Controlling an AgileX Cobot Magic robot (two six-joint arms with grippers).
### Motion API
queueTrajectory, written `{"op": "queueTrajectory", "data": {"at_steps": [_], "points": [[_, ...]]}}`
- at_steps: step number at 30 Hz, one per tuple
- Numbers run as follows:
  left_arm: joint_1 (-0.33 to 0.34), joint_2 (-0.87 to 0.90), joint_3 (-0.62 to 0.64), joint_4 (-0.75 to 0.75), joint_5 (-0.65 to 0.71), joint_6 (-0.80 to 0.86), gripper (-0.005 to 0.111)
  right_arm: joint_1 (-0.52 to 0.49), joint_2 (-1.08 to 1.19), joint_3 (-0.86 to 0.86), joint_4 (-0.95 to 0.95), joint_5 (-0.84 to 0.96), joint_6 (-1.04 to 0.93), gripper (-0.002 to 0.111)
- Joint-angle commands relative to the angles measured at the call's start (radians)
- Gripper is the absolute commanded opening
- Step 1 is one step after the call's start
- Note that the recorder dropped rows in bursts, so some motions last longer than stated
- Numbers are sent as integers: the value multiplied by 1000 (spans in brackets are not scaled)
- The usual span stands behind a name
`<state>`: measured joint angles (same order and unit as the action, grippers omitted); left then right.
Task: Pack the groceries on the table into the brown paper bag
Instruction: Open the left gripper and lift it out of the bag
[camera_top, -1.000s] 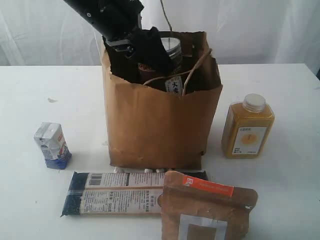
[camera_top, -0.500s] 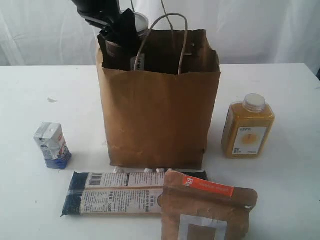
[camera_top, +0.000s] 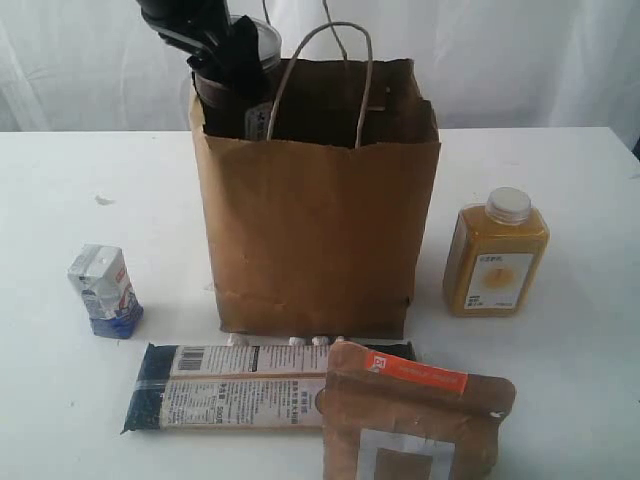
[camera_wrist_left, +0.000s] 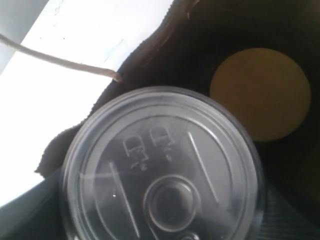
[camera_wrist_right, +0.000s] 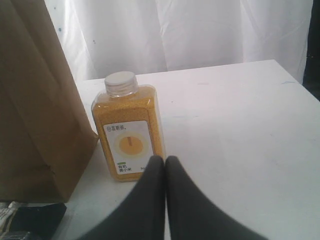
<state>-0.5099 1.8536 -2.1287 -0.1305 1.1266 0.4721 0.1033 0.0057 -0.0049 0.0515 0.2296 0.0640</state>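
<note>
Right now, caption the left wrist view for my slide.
Silver-lidded can at the ragged rim of the brown paper bag, gold jar lid visible inside.

Pleated white curtain (camera_top: 520, 60) across the whole background.

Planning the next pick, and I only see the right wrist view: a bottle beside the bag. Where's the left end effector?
Observer: The left end effector holds a can at the mouth of the bag, by its left corner in the exterior view.
Operator: Anything inside the bag?
Observer: A jar with a gold lid shows deeper inside, beside the can.
Operator: What else is on the table?
Observer: A small carton left of the bag, and a pouch overlapping a long packet in front.
</note>
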Motion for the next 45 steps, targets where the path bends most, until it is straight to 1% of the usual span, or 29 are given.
{"op": "queueTrajectory", "data": {"at_steps": [1, 4, 13, 17, 21, 25, 29, 32, 40, 42, 45], "points": [[-2, -11, -13, -29, -10, -13, 0, -5, -6, 5, 1, -8, 1, 0], [-2, -11, -13, -70, -4, -13, 0, -5, -6, 5, 1, -8, 1, 0], [-2, -11, -13, -327, 0, 22, 0, -5, -6, 5, 3, -8, 1, 0], [-2, -9, -13, -400, 7, 58, 0, -5, -6, 5, 3, -8, 1, 0], [-2, -5, -10, -415, 19, 58, 0, -5, -6, 5, 3, -8, 1, 0], [-2, 9, 35, -423, 27, 58, 0, -5, -6, 5, 3, -8, 1, 0], [-2, 25, 83, -505, 21, 113, 0, -5, -6, 5, 3, -8, 1, 0], [-2, 33, 91, -548, 16, 136, 0, -5, -6, 5, 3, -8, 1, 0], [-4, 35, 91, -546, 24, 138, 0, -5, -6, 5, 0, -8, 1, 0], [-14, 42, 91, -541, 21, 138, 0, -5, -6, 5, 0, -8, 1, 0], [-48, 61, 91, -539, 10, 138, 0, -5, -6, 5, 0, -8, 1, 0]]}}
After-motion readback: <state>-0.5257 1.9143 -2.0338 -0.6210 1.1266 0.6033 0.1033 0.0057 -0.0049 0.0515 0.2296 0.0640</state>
